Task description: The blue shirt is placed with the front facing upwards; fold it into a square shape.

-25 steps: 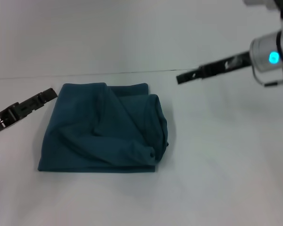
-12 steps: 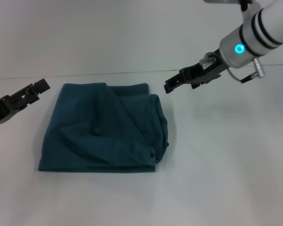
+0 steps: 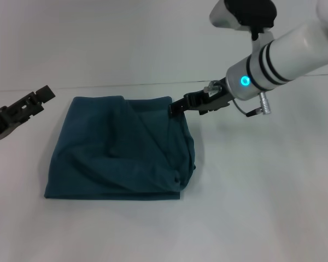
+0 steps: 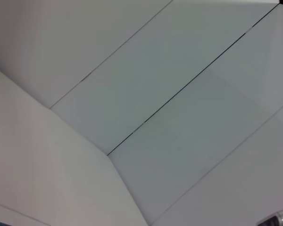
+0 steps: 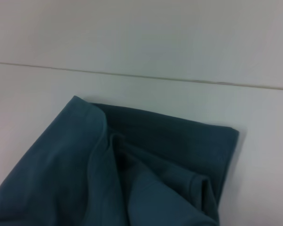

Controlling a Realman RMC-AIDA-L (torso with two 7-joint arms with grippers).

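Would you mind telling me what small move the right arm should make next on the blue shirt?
Probably lower the right pincer onto the blue shirt at its far right corner and pinch it: that side lies bunched and rumpled. The left pincer hovers off the shirt's far left corner.

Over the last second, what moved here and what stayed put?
The right hand swung in from the robot's right, reaching the blue shirt at its far right corner. The left hand drew back a little from the shirt's left edge. The folded shirt lies unchanged on the table.
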